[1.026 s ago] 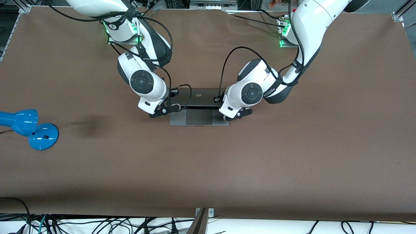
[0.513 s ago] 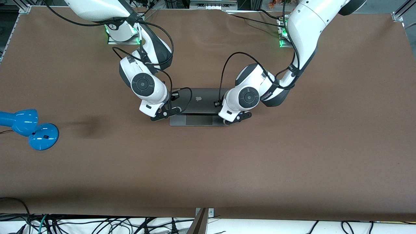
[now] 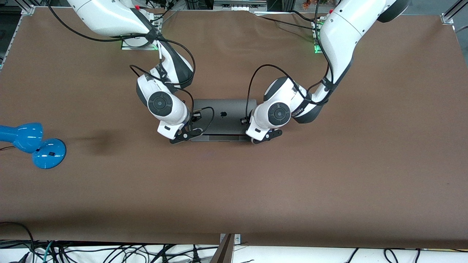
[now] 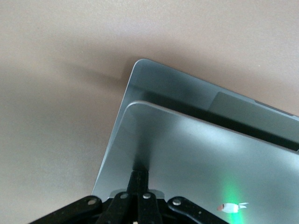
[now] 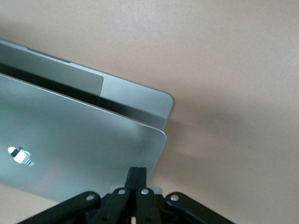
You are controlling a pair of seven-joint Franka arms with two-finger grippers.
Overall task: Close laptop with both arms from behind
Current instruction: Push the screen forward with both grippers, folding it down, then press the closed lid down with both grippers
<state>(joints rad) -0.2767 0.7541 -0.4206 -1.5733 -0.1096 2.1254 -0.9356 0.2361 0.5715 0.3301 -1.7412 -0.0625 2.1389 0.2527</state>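
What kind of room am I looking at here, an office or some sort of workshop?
Most likely a robotics lab. Two large white jointed robot arms, right and left, are bolted to a brown-covered table and work on a slim grey metal laptop; loose black cables lie along the table's edge.

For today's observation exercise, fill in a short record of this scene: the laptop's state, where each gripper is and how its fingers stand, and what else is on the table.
laptop: lid tipped far down, nearly closed; a strip of base shows at the edge nearest the front camera
left gripper: shut, fingertips on the lid's back near one corner
right gripper: shut, fingertips on the lid's back near the other corner
lamp: blue, at the right arm's end of the table
table: brown cover
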